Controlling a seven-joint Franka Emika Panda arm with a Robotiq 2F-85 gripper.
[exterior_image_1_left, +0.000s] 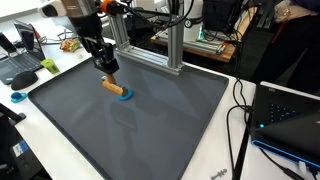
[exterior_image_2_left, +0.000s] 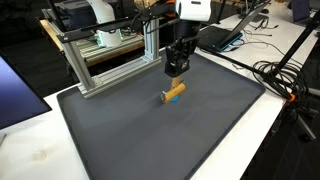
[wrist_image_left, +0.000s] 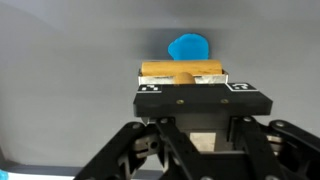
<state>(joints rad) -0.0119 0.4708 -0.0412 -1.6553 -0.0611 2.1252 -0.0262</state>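
In an exterior view, a dark grey mat (exterior_image_1_left: 150, 130) with a fine woven grain covers most of a white counter (exterior_image_1_left: 222, 168), and a square-section aluminium frame (exterior_image_1_left: 175, 50) stands at its far edge. The arm (exterior_image_1_left: 85, 18) comes down from above over the mat's far part, wrist pointing steeply downward. The claw (exterior_image_1_left: 108, 72) is black and blocky. Below it hangs a wooden tool (exterior_image_1_left: 116, 89), a short tan stick, round in section and tilted, close to a small blue lump (exterior_image_1_left: 124, 97). The lump lies on the mat. In an exterior view from the opposite side, the same mat (exterior_image_2_left: 150, 140) lies on the counter (exterior_image_2_left: 30, 150) with the frame (exterior_image_2_left: 110, 60) behind. The claw (exterior_image_2_left: 177, 70) points down, and the wooden tool (exterior_image_2_left: 174, 93) slants from it with the blue lump below, near the mat's middle back. In the wrist view, the claw (wrist_image_left: 195, 82) fills the lower half in matte black, with small checkered markers on its fingers (wrist_image_left: 150, 88). Its fingers are drawn in and pinch the wooden tool (wrist_image_left: 185, 72), whose roller lies crosswise beyond them, smooth and honey-coloured. The rounded, glossy blue lump lies beyond it on the plain grey mat (wrist_image_left: 60, 40).
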